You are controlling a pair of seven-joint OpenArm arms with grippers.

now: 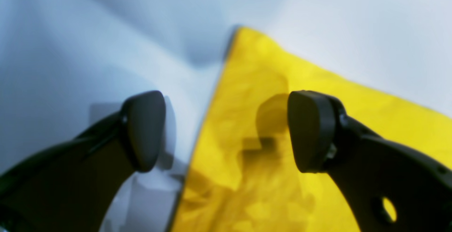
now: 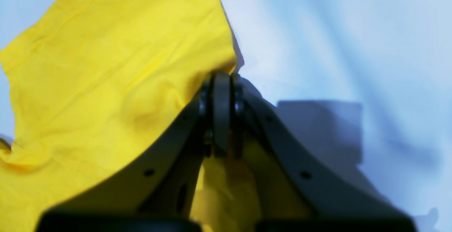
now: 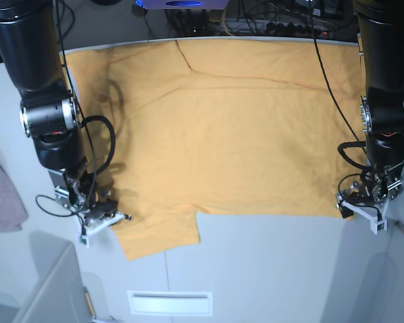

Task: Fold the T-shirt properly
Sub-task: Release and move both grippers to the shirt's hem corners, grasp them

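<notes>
The T-shirt (image 3: 222, 134) lies spread flat across the white table (image 3: 269, 269), light orange, with one sleeve pointing toward the front left. My right gripper (image 3: 104, 217) stands at that sleeve's edge. In the right wrist view the right gripper (image 2: 222, 83) is shut on the T-shirt (image 2: 106, 66), with fabric pinched at the fingertips. My left gripper (image 3: 359, 205) hovers at the shirt's front right corner. In the left wrist view the left gripper (image 1: 227, 131) is open, its fingers (image 1: 144, 129) wide apart above the T-shirt (image 1: 268, 83), with nothing between them.
A small mauve-pink cloth (image 3: 0, 195) lies at the table's left edge. Cables and equipment (image 3: 269, 23) run along the back behind the shirt. A slot (image 3: 168, 303) sits in the table's front panel.
</notes>
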